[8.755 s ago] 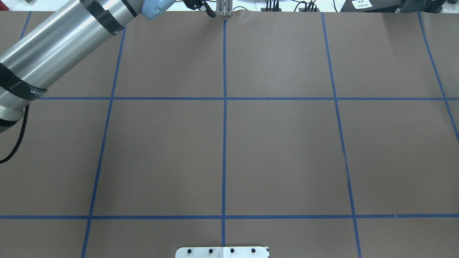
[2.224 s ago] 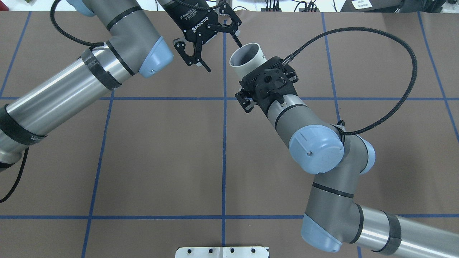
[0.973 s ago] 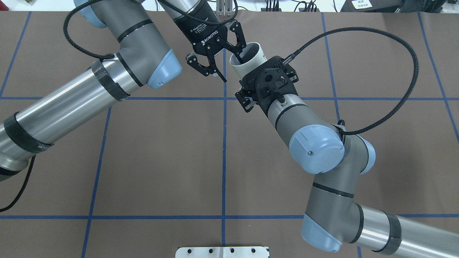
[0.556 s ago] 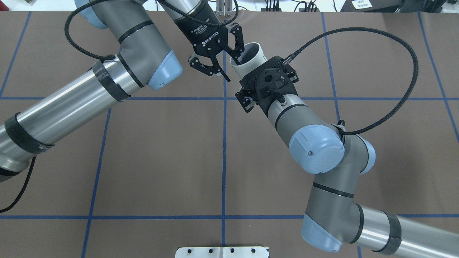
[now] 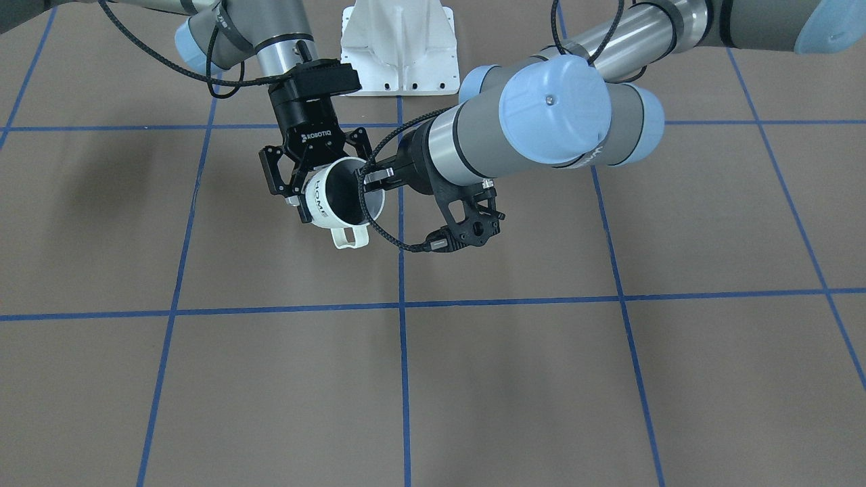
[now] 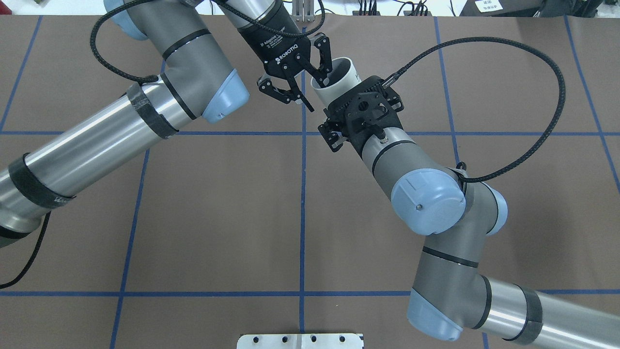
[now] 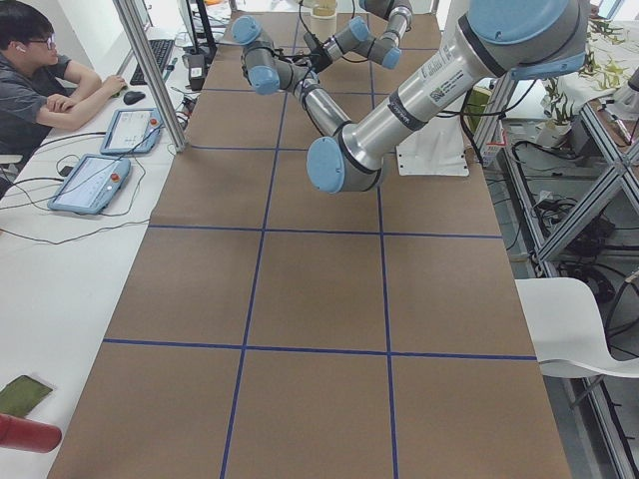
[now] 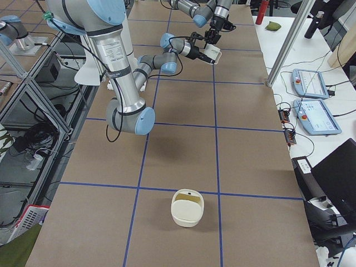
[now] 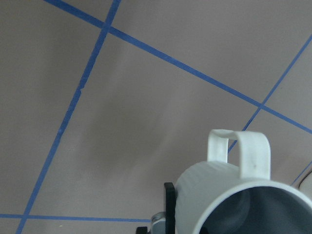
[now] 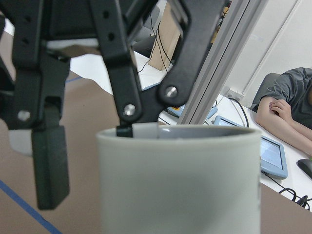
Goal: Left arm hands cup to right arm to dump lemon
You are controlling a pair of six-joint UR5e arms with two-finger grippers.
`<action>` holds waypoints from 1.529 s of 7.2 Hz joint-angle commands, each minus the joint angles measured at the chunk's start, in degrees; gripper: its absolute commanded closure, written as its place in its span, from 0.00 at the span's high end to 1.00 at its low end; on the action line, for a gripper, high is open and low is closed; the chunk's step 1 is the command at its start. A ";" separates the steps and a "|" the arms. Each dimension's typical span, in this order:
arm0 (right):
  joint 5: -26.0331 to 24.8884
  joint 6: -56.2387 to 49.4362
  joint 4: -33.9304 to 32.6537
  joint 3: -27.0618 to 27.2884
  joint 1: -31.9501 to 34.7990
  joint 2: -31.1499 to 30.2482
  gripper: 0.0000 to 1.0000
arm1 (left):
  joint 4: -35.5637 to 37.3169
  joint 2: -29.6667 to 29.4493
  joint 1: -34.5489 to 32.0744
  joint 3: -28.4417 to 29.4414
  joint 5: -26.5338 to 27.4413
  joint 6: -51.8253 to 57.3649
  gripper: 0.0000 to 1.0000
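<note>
Clamping the cup (image 5: 318, 203) across its body, held it aloft in the right gripper (image 5: 328, 182); pointed its mouth straight at the left gripper (image 6: 317, 93), spread astride the rim, one finger (image 6: 327, 68) inside; found no lemon in sight; judged a left pinch next.

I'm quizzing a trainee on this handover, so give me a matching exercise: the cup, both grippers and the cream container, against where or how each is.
1 cup
2 left gripper
3 right gripper
4 cream container

a standing on the table
b shut round the cup's body
c open, one finger inside the cup
d held in the air

Pairs: 1-d, 2-c, 3-b, 4-a.
</note>
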 commanded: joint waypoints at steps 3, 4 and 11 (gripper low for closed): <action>0.00 0.00 0.00 0.01 0.00 0.00 0.12 | -0.06 -0.42 0.00 0.11 0.12 0.24 0.36; 0.00 0.00 0.00 0.01 0.00 0.00 0.12 | -0.06 -0.42 0.00 0.20 0.12 0.25 0.34; 0.09 0.00 0.09 0.01 0.09 -0.18 1.00 | 0.03 -0.25 -0.08 0.12 0.03 -0.28 0.00</action>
